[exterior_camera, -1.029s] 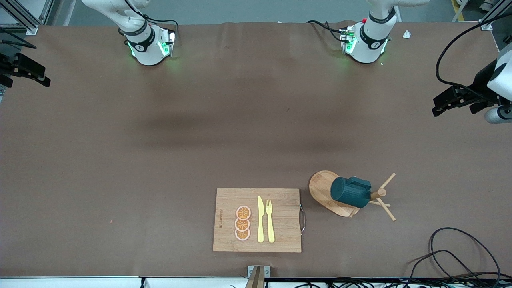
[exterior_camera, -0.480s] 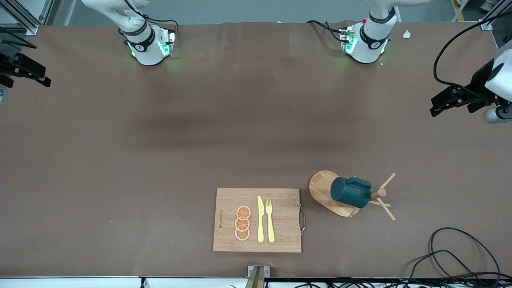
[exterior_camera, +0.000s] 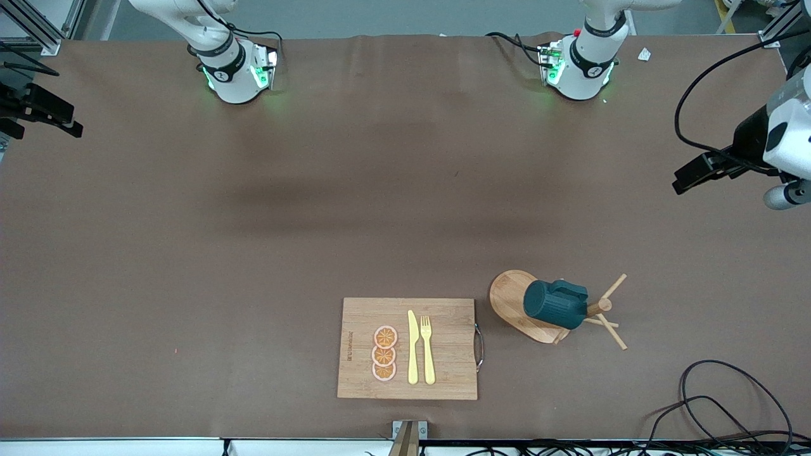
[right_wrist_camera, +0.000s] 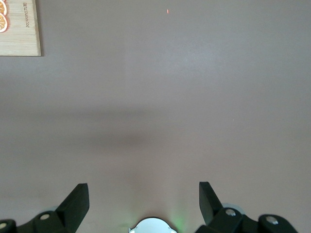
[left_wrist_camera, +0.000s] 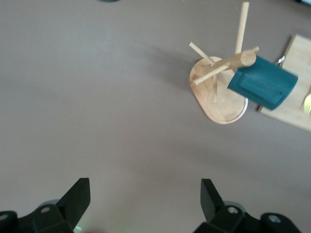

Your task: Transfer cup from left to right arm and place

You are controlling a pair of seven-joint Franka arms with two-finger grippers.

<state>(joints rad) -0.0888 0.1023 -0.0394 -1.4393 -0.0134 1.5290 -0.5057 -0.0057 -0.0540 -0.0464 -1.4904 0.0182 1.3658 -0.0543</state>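
The dark teal cup (exterior_camera: 556,304) hangs tilted on a peg of a wooden mug tree (exterior_camera: 507,294), toward the left arm's end of the table and near the front camera. It also shows in the left wrist view (left_wrist_camera: 262,82) on the mug tree (left_wrist_camera: 221,104). My left gripper (exterior_camera: 683,179) is open and empty, up in the air over the table's edge at the left arm's end, well away from the cup; its own view (left_wrist_camera: 144,194) shows bare table between the fingers. My right gripper (exterior_camera: 70,128) is open and empty over the table's edge at the right arm's end, as its own view (right_wrist_camera: 143,194) shows.
A wooden cutting board (exterior_camera: 453,316) lies beside the mug tree, near the front camera. On it are three orange slices (exterior_camera: 384,353), a yellow knife (exterior_camera: 412,348) and a yellow fork (exterior_camera: 427,348). Black cables (exterior_camera: 716,405) lie at the near corner at the left arm's end.
My left gripper has moved a little inward over the table and turned. The right gripper, the cup and the mug tree have not moved.
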